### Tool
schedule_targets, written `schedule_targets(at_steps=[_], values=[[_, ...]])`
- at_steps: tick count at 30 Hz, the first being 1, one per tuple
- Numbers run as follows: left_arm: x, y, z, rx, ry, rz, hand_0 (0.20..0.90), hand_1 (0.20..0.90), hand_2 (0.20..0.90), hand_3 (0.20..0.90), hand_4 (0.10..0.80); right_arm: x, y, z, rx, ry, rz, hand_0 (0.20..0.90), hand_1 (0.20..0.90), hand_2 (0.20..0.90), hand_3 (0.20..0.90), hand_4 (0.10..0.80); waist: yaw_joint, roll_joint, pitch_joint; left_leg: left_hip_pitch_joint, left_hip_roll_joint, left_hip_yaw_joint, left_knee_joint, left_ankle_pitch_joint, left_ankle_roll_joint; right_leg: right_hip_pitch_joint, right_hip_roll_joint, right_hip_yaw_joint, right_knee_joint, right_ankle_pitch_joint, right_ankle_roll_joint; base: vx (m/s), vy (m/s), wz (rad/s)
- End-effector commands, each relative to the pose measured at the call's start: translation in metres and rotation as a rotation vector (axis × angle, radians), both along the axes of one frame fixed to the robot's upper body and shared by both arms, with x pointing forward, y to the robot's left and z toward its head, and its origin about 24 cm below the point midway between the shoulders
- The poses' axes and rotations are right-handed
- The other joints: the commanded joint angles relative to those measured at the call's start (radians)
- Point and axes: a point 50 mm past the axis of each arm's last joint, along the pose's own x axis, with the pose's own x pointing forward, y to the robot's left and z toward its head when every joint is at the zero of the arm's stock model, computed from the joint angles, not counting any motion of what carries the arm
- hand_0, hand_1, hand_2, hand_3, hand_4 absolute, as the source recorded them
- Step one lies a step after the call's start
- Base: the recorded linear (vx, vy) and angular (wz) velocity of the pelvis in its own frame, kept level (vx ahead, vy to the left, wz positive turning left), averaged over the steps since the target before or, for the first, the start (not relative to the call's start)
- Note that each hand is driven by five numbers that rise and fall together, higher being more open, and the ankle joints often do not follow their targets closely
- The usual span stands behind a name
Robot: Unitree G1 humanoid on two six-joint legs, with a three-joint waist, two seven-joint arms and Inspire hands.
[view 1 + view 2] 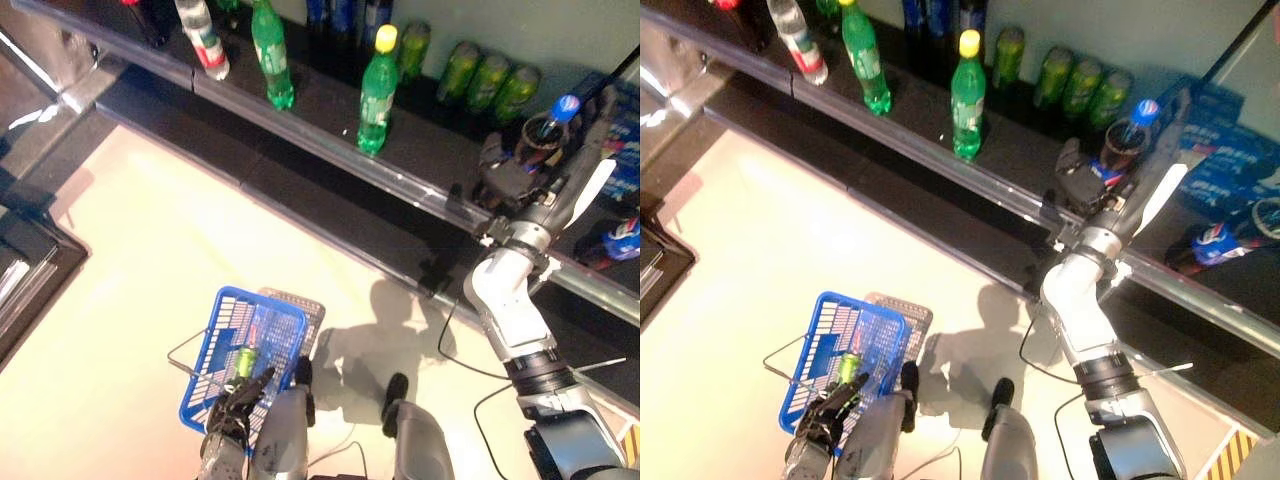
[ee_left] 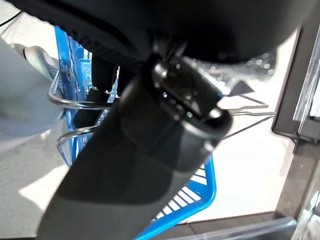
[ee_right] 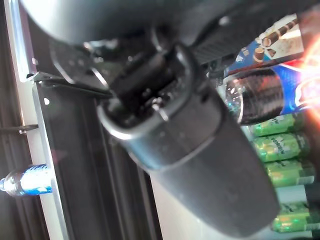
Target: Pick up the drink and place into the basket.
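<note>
A: Reaching with right hand (image 1: 508, 172) for dark cola bottle with blue cap (image 1: 545, 128), upright near shelf's (image 1: 330, 120) front edge at its right end. Grip unclear, fingers hidden.

B: Could topple or slip if caught high. Left hand (image 1: 232, 408) curled round wire handle (image 2: 75, 102) of blue plastic basket (image 1: 205, 345); could swing and miss

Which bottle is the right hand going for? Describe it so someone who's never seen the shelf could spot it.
Follow the dark shelf along its clear front rail to its right end, where the right hand is up against a bottle. The cola bottle stands upright there, just right of three green cans standing up. It is dark with a blue cap, unlike the upright green bottles further left.
</note>
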Motion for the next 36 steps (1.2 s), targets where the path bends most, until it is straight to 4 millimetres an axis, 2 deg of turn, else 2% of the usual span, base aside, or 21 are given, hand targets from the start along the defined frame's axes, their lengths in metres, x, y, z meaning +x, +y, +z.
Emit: schedule_targets(at_steps=[1,10,16,28,36], values=[[0.012,-0.006,0.017,0.034,-0.169,-0.021,0.3,0.3,0.3,0.2,0.1,-0.003,0.005,0.045,0.069,-0.224,-0.025,0.9,0.9,0.9,0.9,0.8,-0.004,0.015,-0.012,-0.044,0.008,-0.052,0.121,-0.064,-0.017,-0.035,-0.007,-0.007,-0.015,0.049,-0.016,-0.078,0.013,0.01],[0.025,-0.012,0.024,0.008,-0.218,-0.017,0.3,0.3,0.3,0.2,0.1,0.001,0.002,0.06,0.092,-0.251,-0.093,0.9,0.9,0.9,0.9,0.8,-0.016,0.034,0.03,-0.078,0.008,-0.04,0.132,-0.048,-0.019,-0.068,-0.009,0.008,-0.007,0.053,-0.02,-0.026,0.009,-0.07],[0.025,-0.016,0.024,-0.006,-0.221,-0.015,0.3,0.3,0.3,0.2,0.1,0.002,0.0,0.065,0.091,-0.256,-0.089,0.9,0.9,0.9,0.9,0.8,-0.02,0.045,0.041,-0.085,0.008,-0.033,0.13,-0.034,-0.022,-0.077,-0.007,0.013,-0.006,0.05,-0.024,0.001,0.008,-0.04],[0.028,-0.021,0.025,-0.029,-0.235,-0.024,0.3,0.3,0.3,0.2,0.1,0.01,-0.001,0.078,0.088,-0.244,-0.038,0.9,0.9,0.9,0.9,0.8,-0.016,0.065,0.055,-0.101,0.001,-0.037,0.136,-0.017,-0.024,-0.105,-0.004,0.024,0.015,0.037,-0.036,0.019,0.008,-0.03],[0.026,-0.018,0.024,-0.029,-0.222,-0.032,0.3,0.3,0.3,0.2,0.1,0.019,-0.002,0.1,0.088,-0.245,0.037,0.9,0.9,0.9,0.9,0.8,0.001,0.07,0.055,-0.113,-0.007,-0.045,0.128,-0.006,-0.024,-0.12,-0.002,0.019,0.021,0.033,-0.042,0.019,0.002,0.0]])
